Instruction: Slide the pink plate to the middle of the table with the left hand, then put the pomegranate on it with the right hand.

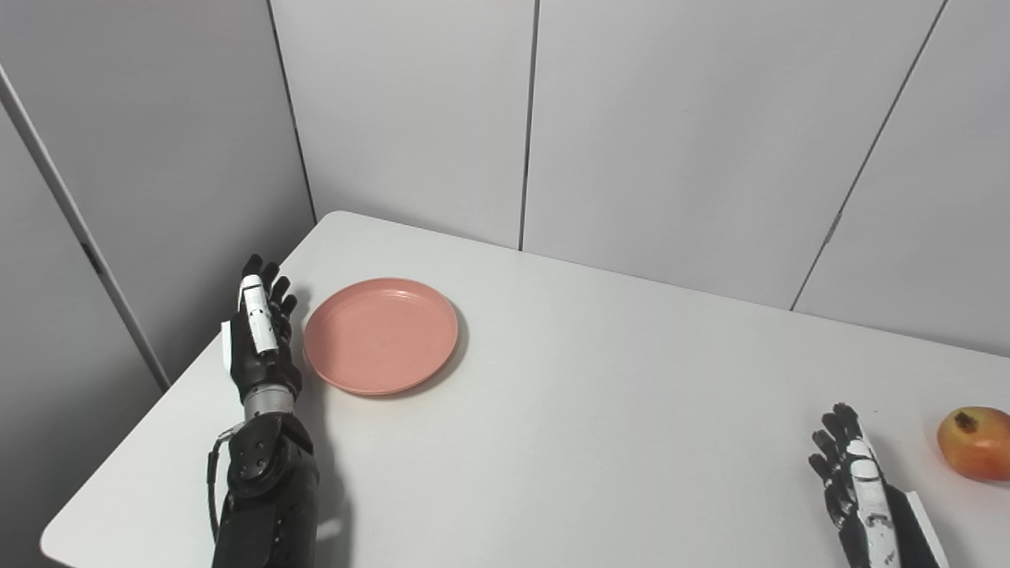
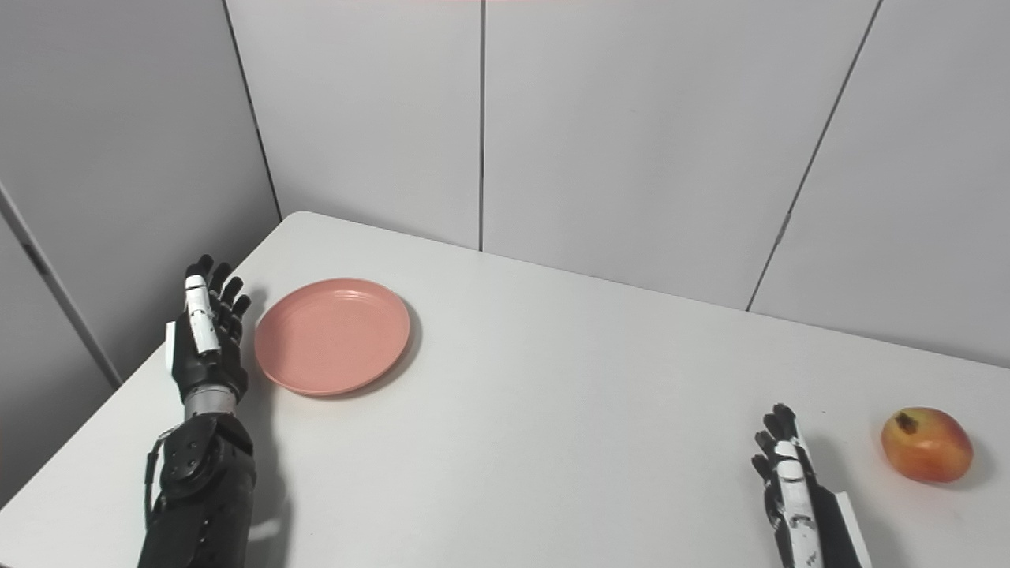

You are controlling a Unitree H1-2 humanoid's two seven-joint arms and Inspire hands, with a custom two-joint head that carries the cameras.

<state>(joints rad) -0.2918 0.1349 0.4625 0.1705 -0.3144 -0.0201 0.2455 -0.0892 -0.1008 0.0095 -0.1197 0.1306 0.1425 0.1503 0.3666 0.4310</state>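
**Left hand set edge-on beside the plate, ready to push**

The pink plate [image 1: 381, 335] lay near the table's [image 1: 600, 410] left edge. The left hand [image 1: 260, 335], fingers spread and empty, stood just outside it, apparently to slide it centreward. The right hand [image 2: 793, 485] waited unclenched near the pomegranate [image 2: 926, 444] by the right edge.

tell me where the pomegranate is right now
The pomegranate sits on the table's near right side, just right of the open right hand, far from the pink plate.

White table [image 1: 600, 410] with rounded corner, pale grey panelled walls [image 1: 694, 126] behind, dark seams between panels, even light
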